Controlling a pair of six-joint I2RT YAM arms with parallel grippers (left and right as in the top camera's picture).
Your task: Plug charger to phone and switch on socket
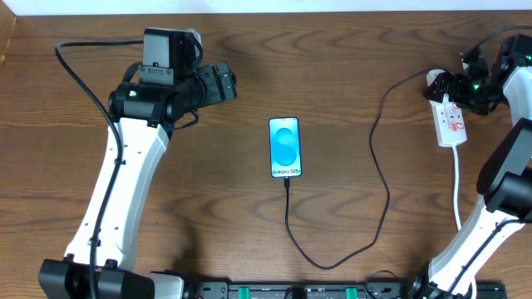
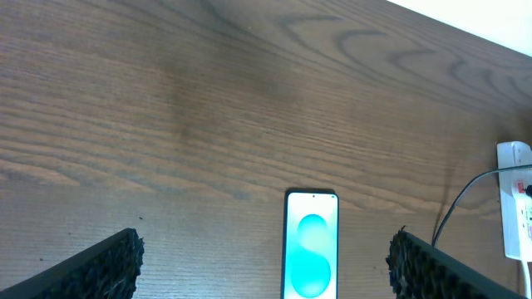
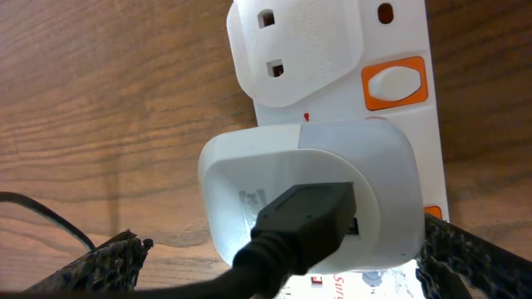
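One step left, seemingly: charger cable (image 1: pixel 287 208) already into the phone (image 1: pixel 285 148), centre of the worktop (image 1: pixel 208 224). Hovering over the power strip (image 1: pixel 451 124) at two o'clock, right fingers (image 3: pixel 108 262) spread wide, empty. Needs a press on the half-hidden orange switch (image 3: pixel 432 213) beside the white plug (image 3: pixel 307 166). Idling at ten o'clock, left fingers (image 2: pixel 100 270) agape, empty.

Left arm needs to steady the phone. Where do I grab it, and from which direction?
Pinch the phone across its two long edges, about mid-length, coming straight down from above. It lies flat, screen up, and the charger meets its text-side short end, so stay clear there.
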